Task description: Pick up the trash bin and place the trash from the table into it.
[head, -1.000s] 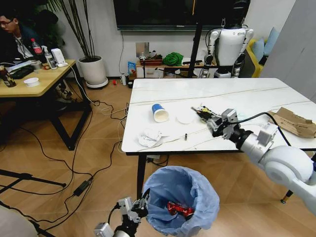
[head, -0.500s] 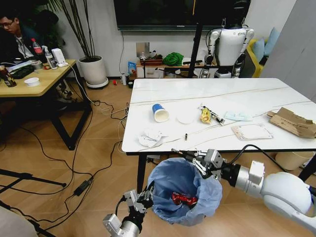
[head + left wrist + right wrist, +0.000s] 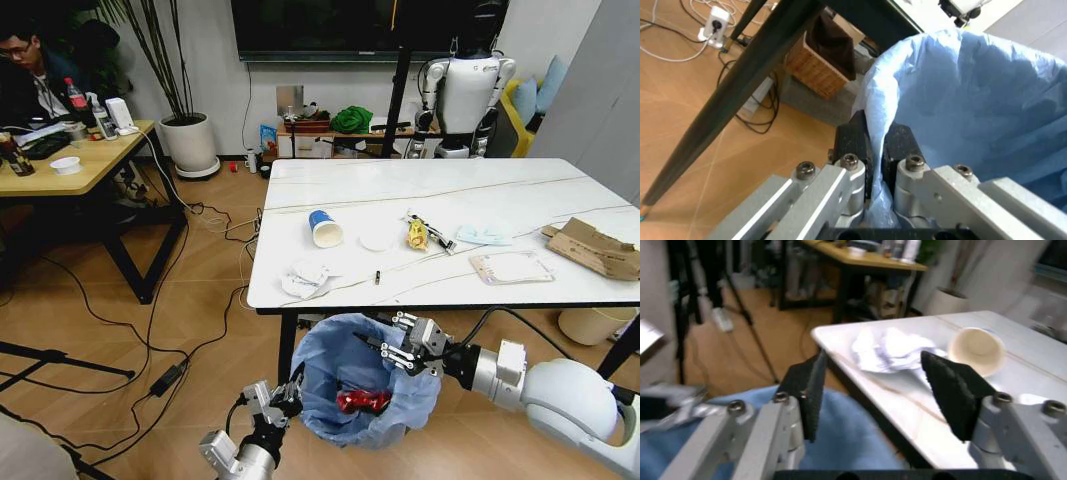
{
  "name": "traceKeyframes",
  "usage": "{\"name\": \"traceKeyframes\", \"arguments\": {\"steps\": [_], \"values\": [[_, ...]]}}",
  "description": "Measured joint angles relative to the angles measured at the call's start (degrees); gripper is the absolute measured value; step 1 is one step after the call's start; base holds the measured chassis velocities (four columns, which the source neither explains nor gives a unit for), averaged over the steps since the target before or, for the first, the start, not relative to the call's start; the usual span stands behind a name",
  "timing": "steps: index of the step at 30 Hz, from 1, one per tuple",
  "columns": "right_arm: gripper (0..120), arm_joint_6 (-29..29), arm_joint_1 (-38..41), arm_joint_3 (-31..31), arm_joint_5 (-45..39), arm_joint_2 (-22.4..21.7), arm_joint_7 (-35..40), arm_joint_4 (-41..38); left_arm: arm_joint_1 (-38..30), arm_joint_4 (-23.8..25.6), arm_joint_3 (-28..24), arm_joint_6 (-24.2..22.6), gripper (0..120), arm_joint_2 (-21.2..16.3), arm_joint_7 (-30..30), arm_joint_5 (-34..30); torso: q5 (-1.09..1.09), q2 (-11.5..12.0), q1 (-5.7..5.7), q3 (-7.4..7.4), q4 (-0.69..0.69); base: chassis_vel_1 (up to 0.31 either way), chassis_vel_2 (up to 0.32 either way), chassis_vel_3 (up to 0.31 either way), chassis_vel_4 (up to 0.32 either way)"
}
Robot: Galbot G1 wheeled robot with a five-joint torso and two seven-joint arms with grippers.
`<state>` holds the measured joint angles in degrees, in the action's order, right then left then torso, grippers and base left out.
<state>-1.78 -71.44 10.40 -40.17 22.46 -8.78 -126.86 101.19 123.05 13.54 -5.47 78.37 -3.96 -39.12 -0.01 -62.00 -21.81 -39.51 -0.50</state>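
Small round trash bin lined with a crinkly light-blue plastic bag [image 3: 365, 385]: lower centre of the head view, below the near edge of the table, its mouth open upward. A red wrapper [image 3: 363, 401] lies inside near the bottom.

Left gripper [image 3: 288, 394]: bottom of the frame, left of centre, at the bin's left rim. In the left wrist view its two black fingers [image 3: 855, 145] are pressed together with the blue bag rim pinched between them; the bag [image 3: 973, 100] fills the right half of that picture.

Right gripper [image 3: 385, 343]: over the bin's mouth at lower centre-right of the head view, arm reaching in from the lower right corner. Jaws spread wide, nothing between them; the right wrist view shows its black pads [image 3: 948, 390] well apart, with the table edge seen through the gap.

Large white marble-like table with thin dark veins [image 3: 520, 190]: centre and right of the head view. On it, left to right: crumpled white paper [image 3: 303, 279] near the front-left edge, blue-and-white paper cup [image 3: 323, 228] on its side, yellow snack wrapper [image 3: 417, 234], pale face mask [image 3: 483, 235], clear plastic packet [image 3: 511, 267], torn brown cardboard [image 3: 592, 247] at the right edge.
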Motion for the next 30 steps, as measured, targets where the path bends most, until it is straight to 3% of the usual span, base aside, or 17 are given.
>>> {"name": "traceKeyframes", "arguments": {"steps": [2, 4, 13, 30], "values": [[58, 0.98, 0.82, 0.11, -1.39, 0.86, 1.68, 0.49, 0.69, 0.37, 0.27, 0.0, 1, -0.23, 0.02, 0.19, 0.01, 0.0, 0.0, 0.0, 0.0, 0.0, 0.0, 0.0, 0.0], [70, 4.05, 2.33, 0.72, -5.15, 3.73, 6.96, 2.0, 2.36, 1.33, 1.19, 0.0, 1, -1.18, 0.07, 0.57, 0.01, 0.0, 0.0, 0.0, 0.01, 0.0, 0.0, 0.0, 0.0], [99, 10.48, 4.87, 1.17, -10.77, 12.91, 20.39, 7.34, 3.26, 2.8, 2.15, -0.44, 1, -4.85, -0.5, -0.48, 0.0, 0.0, 0.0, 0.0, 0.0, 0.0, 0.0, 0.0, 0.0], [97, 11.18, 17.15, -12.18, -12.33, 20.38, 22.04, 18.5, 5.41, 4.37, 6.49, -0.48, 1, -5.98, -0.6, -1.65, 0.01, 0.0, 0.0, 0.0, 0.0, 0.0, 0.0, 0.0, 0.0]]}}
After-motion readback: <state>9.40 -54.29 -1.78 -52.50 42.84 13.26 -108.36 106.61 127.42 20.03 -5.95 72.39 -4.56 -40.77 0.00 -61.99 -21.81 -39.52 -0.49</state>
